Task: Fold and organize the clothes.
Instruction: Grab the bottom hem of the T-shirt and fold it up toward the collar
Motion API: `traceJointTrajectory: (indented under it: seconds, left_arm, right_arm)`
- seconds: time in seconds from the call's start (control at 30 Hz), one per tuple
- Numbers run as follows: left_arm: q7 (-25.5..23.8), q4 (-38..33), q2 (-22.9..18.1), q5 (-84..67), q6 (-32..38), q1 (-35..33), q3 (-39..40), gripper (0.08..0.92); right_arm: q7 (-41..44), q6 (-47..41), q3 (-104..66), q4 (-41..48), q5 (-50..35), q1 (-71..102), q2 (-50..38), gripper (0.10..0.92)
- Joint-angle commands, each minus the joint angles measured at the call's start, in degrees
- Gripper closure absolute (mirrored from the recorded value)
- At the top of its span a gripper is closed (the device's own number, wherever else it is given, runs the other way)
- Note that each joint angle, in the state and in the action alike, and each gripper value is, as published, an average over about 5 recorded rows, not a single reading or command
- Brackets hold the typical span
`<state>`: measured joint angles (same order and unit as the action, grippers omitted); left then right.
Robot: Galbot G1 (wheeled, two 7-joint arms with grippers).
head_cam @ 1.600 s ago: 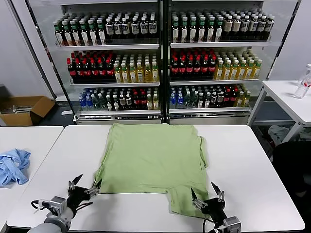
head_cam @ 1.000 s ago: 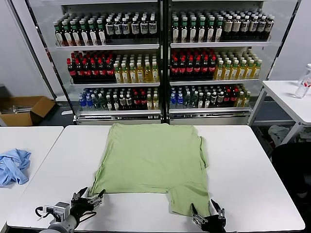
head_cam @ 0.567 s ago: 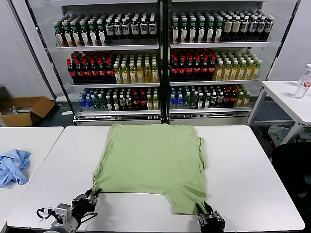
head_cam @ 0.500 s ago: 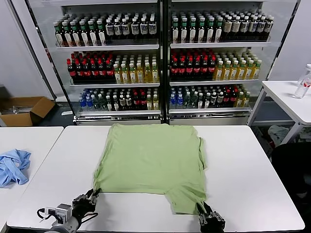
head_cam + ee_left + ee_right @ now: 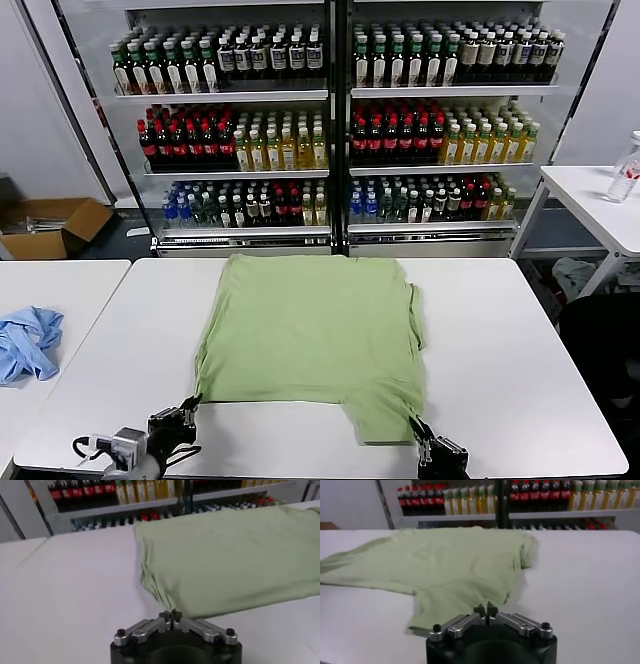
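The light green shirt (image 5: 310, 335) lies flat, plain side up, in the middle of the white table (image 5: 500, 350); its collar, buttons and print are hidden. My left gripper (image 5: 188, 406) is shut on the shirt's near left corner at the table's front edge; in the left wrist view the gripper (image 5: 170, 615) pinches the cloth (image 5: 225, 555), which bunches into folds at the jaws. My right gripper (image 5: 418, 428) is shut on the shirt's near right corner; in the right wrist view the gripper (image 5: 485, 613) holds the shirt's edge (image 5: 445, 565).
A crumpled light blue garment (image 5: 25, 340) lies on a second table at the left. Drink shelves (image 5: 330, 130) stand behind the table. A cardboard box (image 5: 55, 225) sits on the floor at far left. Another white table with a bottle (image 5: 626, 170) stands at right.
Both grippers were open beside the shirt's near corners, then closed on them. They have since drawn back toward the table's front edge, pulling the near hem with them.
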<state>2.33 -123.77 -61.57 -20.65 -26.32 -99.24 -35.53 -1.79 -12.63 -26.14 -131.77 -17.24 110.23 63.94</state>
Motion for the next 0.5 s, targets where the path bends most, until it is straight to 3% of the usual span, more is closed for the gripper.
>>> traceJointTrajectory:
  seconds: [0.03,0.27,0.37,0.5]
  left_arm:
    - [1.5,-9.7,0.7,1.4,2.2,-13.7,-3.6,0.916]
    - [3.4,-16.9,1.9,1.6,1.5,-20.1,-8.3,0.916]
    - [4.0,-15.6,2.0,-1.3,1.1,-14.1,-8.4,0.916]
    - [2.5,-9.7,2.1,-5.1,1.2,-0.9,-4.6,0.916]
  right_arm:
    - [2.4,1.3,-2.6,-7.8,1.7,9.5,-1.5,0.911]
    - [0.4,1.1,-3.1,-9.0,0.1,2.8,-2.0,0.911]
    - [-0.2,-0.7,-1.9,-6.4,-1.5,-6.0,-1.6,0.911]
    - [-1.5,-3.8,0.7,0.9,-2.8,-20.0,0.0,0.911]
